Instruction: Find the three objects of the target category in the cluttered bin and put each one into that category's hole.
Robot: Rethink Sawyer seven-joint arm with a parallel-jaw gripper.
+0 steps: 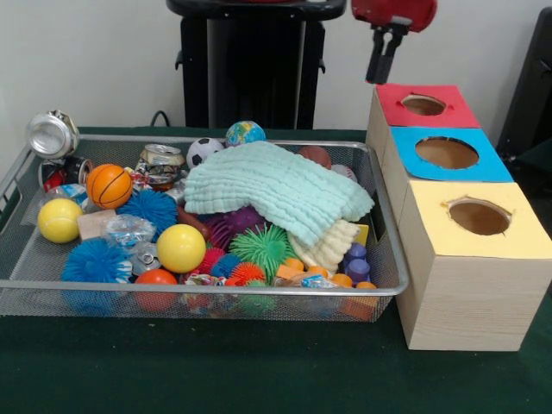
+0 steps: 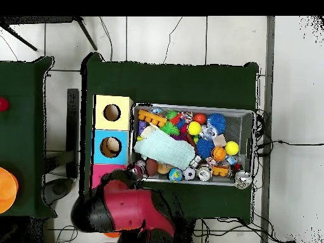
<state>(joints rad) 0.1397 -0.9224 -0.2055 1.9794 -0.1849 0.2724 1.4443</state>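
The bin (image 1: 216, 290) is a wide silver wire-mesh basket on the green table, also in the overhead view (image 2: 254, 130). It holds a mint cloth (image 1: 276, 185), two yellow balls (image 1: 181, 247), an orange basketball (image 1: 109, 185), blue spiky balls (image 1: 93, 261), a green spiky ball (image 1: 261, 247), a soccer ball (image 1: 203, 150) and crushed cans (image 1: 162, 159). Beside it stand three wooden boxes with holes, topped red (image 1: 461, 114), blue (image 1: 487, 166) and yellow (image 1: 517, 237). My gripper (image 1: 380, 79) hangs above the red box's far edge, shut and empty.
A crushed silver can (image 1: 52, 134) sits on the bin's far left corner. A cream cloth (image 1: 332, 246) lies under the mint one. In the overhead view my red arm (image 2: 126, 205) covers part of the red box (image 2: 99, 172). The black pedestal (image 1: 250, 65) stands behind the bin.
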